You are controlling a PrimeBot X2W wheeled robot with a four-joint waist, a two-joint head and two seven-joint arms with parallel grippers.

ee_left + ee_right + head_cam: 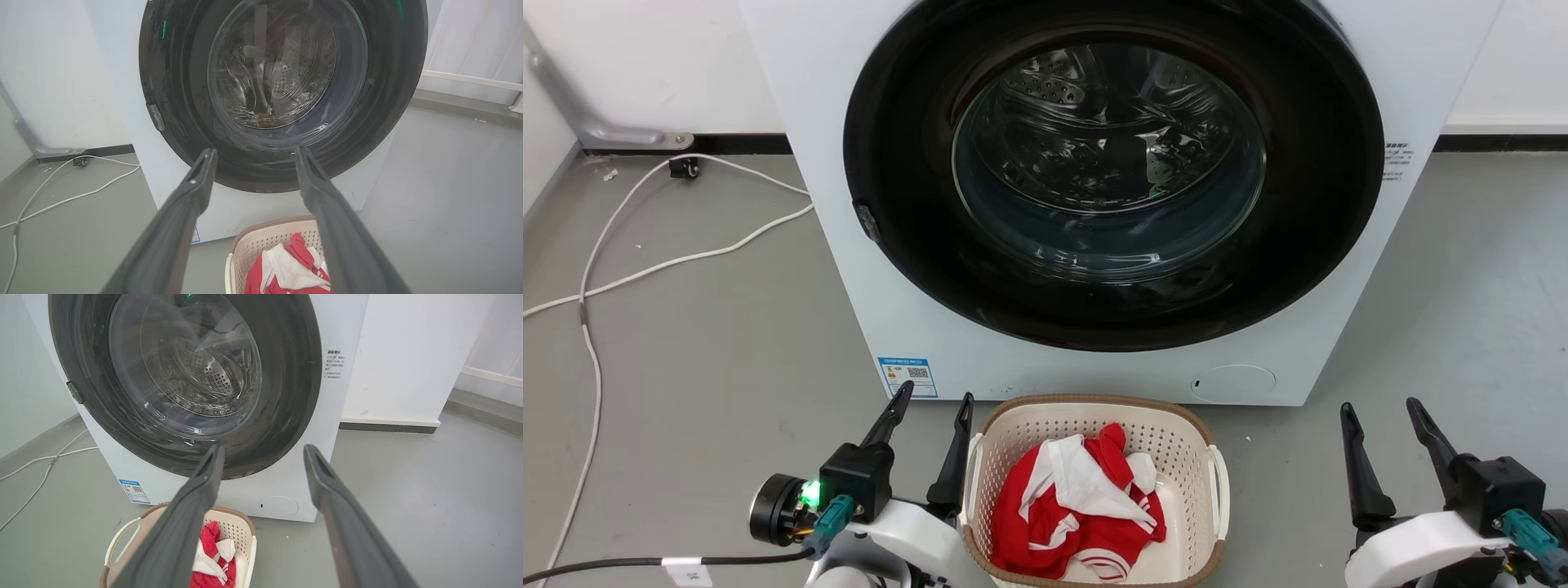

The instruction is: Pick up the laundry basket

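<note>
The laundry basket [1021,433] sits on the grey floor just in front of the washing machine, cream-white and perforated with a brown rim and white side handles. Red and white clothing [1082,506] lies bunched inside it. My left gripper [935,398] is open, close beside the basket's left handle, fingers pointing at the machine. My right gripper [1380,406] is open too, well off to the basket's right with bare floor between. The left wrist view has the basket [265,241] below my open left gripper [253,150]. In the right wrist view the basket [235,528] lies at the lower left, partly behind the left finger.
A white front-loading washing machine [849,245] with a round dark door [1111,171] stands right behind the basket. White cables [670,261] trail over the floor at the left. A white wall [408,355] stands right of the machine.
</note>
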